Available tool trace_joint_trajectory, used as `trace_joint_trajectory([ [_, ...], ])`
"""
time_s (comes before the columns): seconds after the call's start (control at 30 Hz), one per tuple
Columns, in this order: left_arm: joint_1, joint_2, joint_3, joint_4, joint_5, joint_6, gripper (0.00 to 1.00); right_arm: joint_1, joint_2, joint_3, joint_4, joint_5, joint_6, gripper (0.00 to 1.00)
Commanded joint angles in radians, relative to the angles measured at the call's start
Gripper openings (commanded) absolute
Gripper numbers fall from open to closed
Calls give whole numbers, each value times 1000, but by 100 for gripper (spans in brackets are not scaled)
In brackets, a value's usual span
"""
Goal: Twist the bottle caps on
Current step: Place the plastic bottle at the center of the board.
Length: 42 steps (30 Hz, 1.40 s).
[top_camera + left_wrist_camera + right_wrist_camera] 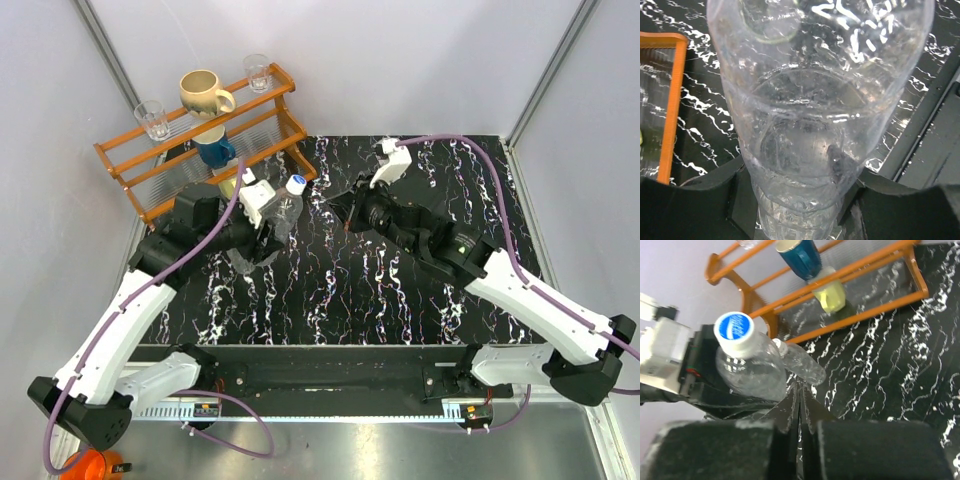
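Note:
A clear bottle [283, 212] is held tilted above the table, and my left gripper [800, 200] is shut on its ribbed body [825, 125], one black finger on each side. A bottle cap [734, 330], white with a blue top, sits on its neck and also shows from above [296, 185]. A second clear bottle [803, 366] lies on the black marbled table in front of it and to its left; whether its neck is capped I cannot tell. My right gripper [801, 390] is shut with nothing in it, its tips close below the held bottle [750, 371] and to the right of it from above [337, 207].
An orange wooden rack [262, 120] stands at the back left, holding a cream mug [205, 95], a blue mug [213, 150], a yellow-green cup [832, 295] and two drinking glasses [152, 118]. Grey walls enclose the black marbled table [400, 290].

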State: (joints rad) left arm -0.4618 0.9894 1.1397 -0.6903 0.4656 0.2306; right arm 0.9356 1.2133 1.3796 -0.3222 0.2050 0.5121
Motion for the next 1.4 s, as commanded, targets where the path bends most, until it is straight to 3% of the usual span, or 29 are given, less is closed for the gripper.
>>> trace_joint_trajectory([
  [0.0, 5, -18, 15, 84, -88, -25, 0, 5, -3, -5, -41, 129, 58, 0],
  [0.03, 3, -18, 14, 86, -68, -25, 0, 5, 2, -2, -23, 120, 59, 0],
  [0.13, 3, -28, 6, 84, -36, -28, 0, 5, 0, 1, 59, 59, 34, 24],
  [0.3, 6, -43, 2, 83, 19, -54, 0, 5, -153, -215, 396, -7, -23, 68],
  [0.4, 9, -49, -9, 94, 71, -89, 0, 3, -187, -271, 549, -71, -33, 72],
  [0.63, 14, -57, -27, 114, 297, -125, 0, 2, -92, -263, 713, -237, -52, 66],
  [0.93, 15, -67, -35, 107, 317, -111, 0, 3, 32, -129, 640, -340, -49, 59],
  [1.07, 17, -67, -35, 103, 317, -105, 0, 3, 49, -110, 634, -358, -47, 52],
  [1.3, 17, -66, -35, 103, 266, -112, 0, 2, 49, -108, 586, -375, -70, 16],
  [1.37, 18, -64, -25, 103, 239, -117, 7, 3, 45, -106, 566, -377, -86, 10],
])
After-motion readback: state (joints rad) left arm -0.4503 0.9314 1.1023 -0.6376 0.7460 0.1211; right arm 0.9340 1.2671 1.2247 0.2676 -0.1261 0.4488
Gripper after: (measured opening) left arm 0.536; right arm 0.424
